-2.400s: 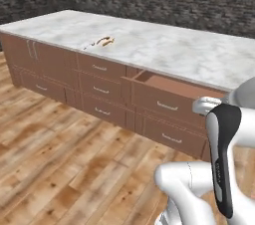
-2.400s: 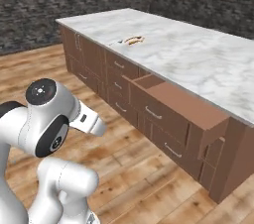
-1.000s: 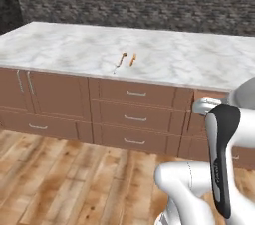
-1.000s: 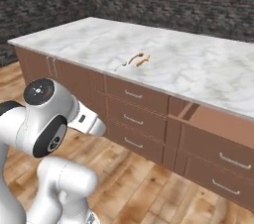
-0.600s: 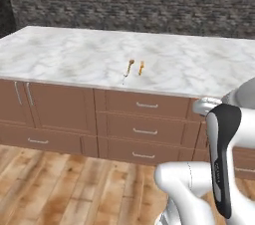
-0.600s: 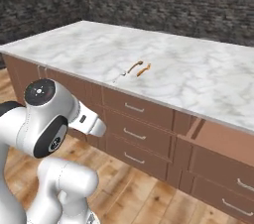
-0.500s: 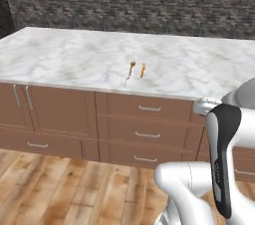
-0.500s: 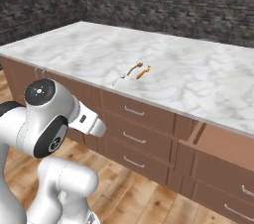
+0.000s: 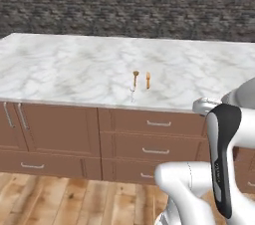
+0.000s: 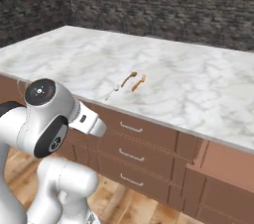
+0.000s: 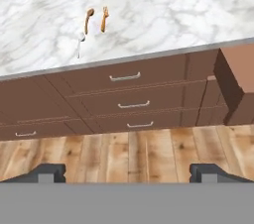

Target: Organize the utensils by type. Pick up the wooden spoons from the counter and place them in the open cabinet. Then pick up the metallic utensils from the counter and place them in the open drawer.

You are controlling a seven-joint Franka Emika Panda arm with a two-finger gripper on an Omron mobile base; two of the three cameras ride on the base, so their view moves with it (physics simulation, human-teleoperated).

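On the white marble counter (image 9: pixel 74 69) (image 10: pixel 198 84) (image 11: pixel 163 10) three small utensils lie close together near the front edge. A golden-brown wooden spoon (image 9: pixel 135 75) (image 10: pixel 129 78) (image 11: pixel 88 20) lies beside a slim orange-brown fork (image 9: pixel 148 80) (image 10: pixel 138 83) (image 11: pixel 104 18). A pale silvery spoon (image 9: pixel 132 92) (image 10: pixel 111 91) (image 11: pixel 80 42) lies just in front of them. The open drawer (image 11: pixel 238 84) (image 10: pixel 223 163) juts out to the right of the utensils. My gripper (image 11: pixel 128 173) is open and empty, well back from the counter and above the floor. The open cabinet is out of view.
Brown drawer fronts (image 11: pixel 124 104) (image 9: pixel 159 144) with silver handles and cupboard doors (image 9: pixel 50 129) run below the counter. A wooden plank floor (image 11: pixel 129 153) lies between me and them. A dark stone wall (image 9: pixel 129 0) stands behind the counter.
The base has driven and turned, so the whole scene has shifted. The counter now faces me front on and the utensils sit nearer the middle. The gripper stays open.
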